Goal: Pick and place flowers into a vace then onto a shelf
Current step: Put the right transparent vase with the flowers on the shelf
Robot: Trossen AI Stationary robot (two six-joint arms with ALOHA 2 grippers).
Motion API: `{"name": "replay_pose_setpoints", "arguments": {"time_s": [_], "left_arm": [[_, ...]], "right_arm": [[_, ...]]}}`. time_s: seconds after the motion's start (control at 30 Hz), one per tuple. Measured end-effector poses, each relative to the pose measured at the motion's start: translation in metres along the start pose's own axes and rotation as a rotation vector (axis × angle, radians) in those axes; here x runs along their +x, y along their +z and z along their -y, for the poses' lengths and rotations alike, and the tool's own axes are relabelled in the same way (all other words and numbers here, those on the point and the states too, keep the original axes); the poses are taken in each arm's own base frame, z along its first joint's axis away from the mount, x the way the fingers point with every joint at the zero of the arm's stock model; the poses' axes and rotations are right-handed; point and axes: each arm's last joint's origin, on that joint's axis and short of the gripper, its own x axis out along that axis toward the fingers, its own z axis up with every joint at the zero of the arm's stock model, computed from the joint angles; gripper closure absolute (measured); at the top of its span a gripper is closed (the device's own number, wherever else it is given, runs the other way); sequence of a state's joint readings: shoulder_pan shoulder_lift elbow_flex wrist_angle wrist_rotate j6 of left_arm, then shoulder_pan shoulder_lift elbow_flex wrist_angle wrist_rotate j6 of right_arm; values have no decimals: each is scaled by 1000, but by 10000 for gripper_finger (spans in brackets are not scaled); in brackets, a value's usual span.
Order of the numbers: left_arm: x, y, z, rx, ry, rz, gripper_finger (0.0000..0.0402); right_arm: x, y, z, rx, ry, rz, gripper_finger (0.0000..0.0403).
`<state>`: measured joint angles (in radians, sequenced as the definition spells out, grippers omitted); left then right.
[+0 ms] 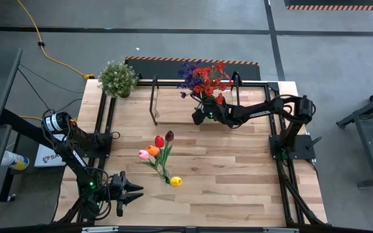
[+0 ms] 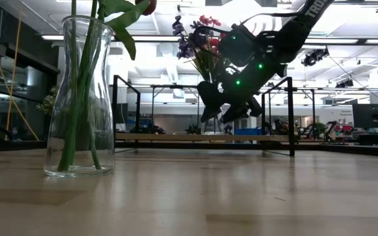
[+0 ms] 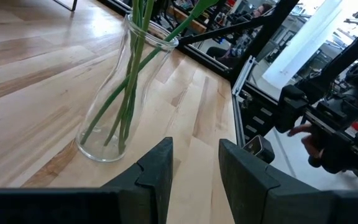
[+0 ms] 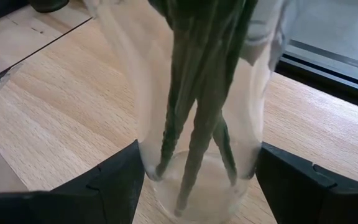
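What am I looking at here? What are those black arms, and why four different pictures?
These are two robot arms at a wooden table, each ending in a two-fingered pincer. One picture looks straight down, one looks across the tabletop, and two come from cameras on the arms' wrists. A glass tulip vase stands mid-table, and a potted plant sits in a far corner. The right pincer grips a second vase of red and purple flowers by the low shelf. The left pincer waits near the table's front edge, open and empty.
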<state>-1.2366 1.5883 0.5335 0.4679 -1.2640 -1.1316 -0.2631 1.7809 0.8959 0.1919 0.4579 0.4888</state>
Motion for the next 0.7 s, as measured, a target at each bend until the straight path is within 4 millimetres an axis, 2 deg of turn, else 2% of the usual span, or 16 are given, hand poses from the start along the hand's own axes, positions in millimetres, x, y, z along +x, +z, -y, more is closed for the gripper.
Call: {"name": "replay_pose_setpoints", "arguments": {"time_s": [0.33, 0.7], "left_arm": [[0, 0, 0, -1, 0, 0, 238], [0, 0, 0, -1, 0, 0, 238]], "right_arm": [[0, 1, 0, 3, 1, 6, 119], [0, 1, -1, 1, 5, 7, 89]]}}
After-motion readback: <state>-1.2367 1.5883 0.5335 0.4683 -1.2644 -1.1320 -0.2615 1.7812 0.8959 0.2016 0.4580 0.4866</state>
